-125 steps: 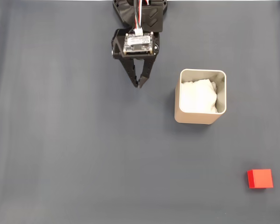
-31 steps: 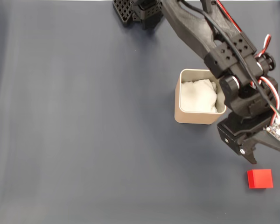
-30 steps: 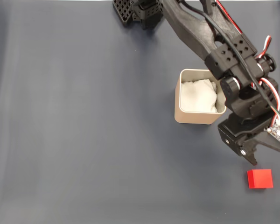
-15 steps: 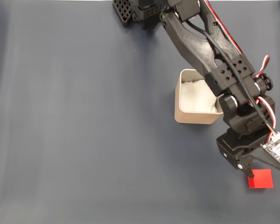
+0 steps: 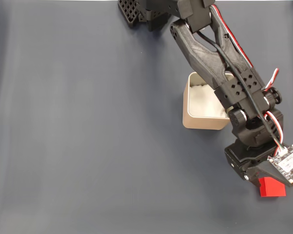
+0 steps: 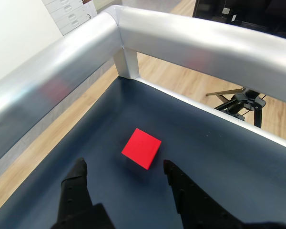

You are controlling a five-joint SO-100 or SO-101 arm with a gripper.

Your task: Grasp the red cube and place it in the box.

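The red cube lies on the dark mat at the lower right of the fixed view, its upper right part covered by the gripper. In the wrist view the red cube rests just beyond the fingertips, centred between them. My gripper is open, its two black fingers spread wider than the cube and not touching it. The beige box with white padding stands above and left of the cube in the fixed view, its right side covered by the arm.
The arm's base sits at the top edge of the fixed view. A silver metal rail frames the table corner just beyond the cube in the wrist view, with wooden floor past it.
The arm has swung from the top centre over to the lower right and lowered, so the gripper has come down onto the cube's spot. Cube and box have not moved.
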